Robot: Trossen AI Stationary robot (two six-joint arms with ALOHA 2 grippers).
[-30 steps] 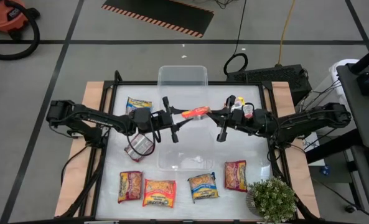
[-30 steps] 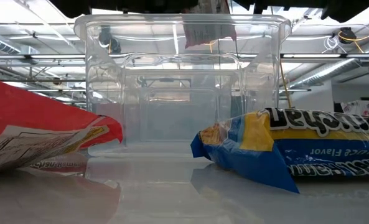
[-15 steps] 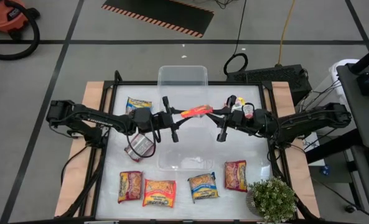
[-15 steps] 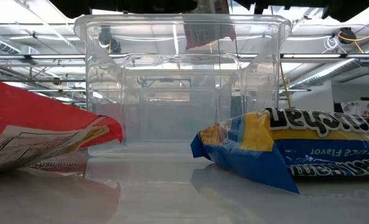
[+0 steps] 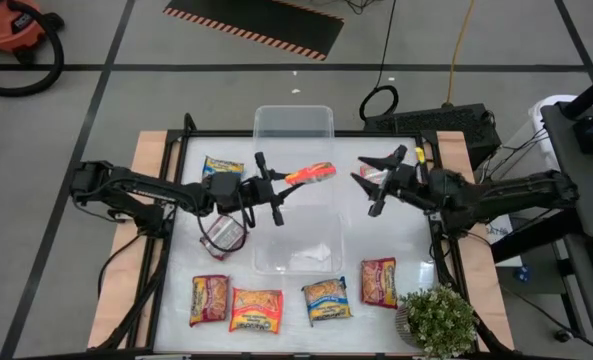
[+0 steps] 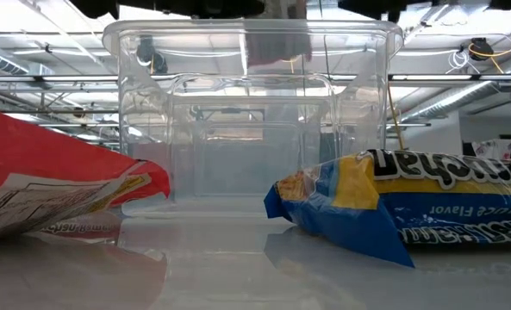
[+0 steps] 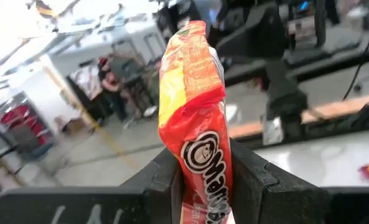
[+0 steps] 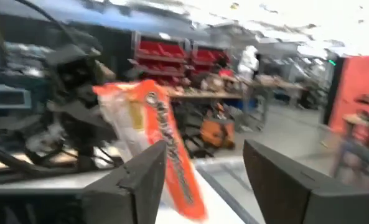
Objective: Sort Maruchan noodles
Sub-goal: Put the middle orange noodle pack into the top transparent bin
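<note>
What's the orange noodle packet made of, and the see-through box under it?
The orange noodle packet, pinched by the left gripper, looks like thin glossy plastic film: it crinkles and shines. The see-through box looks like hard clear plastic: the room shows through its stiff walls.

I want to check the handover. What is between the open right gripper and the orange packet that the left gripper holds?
In the high view, only the white table top lies below that gap between the right gripper and the orange packet; the left gripper holds the packet alone.

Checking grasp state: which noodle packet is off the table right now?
The orange packet, clamped in the left end effector above the clear bin; the others lie flat on the table.
</note>
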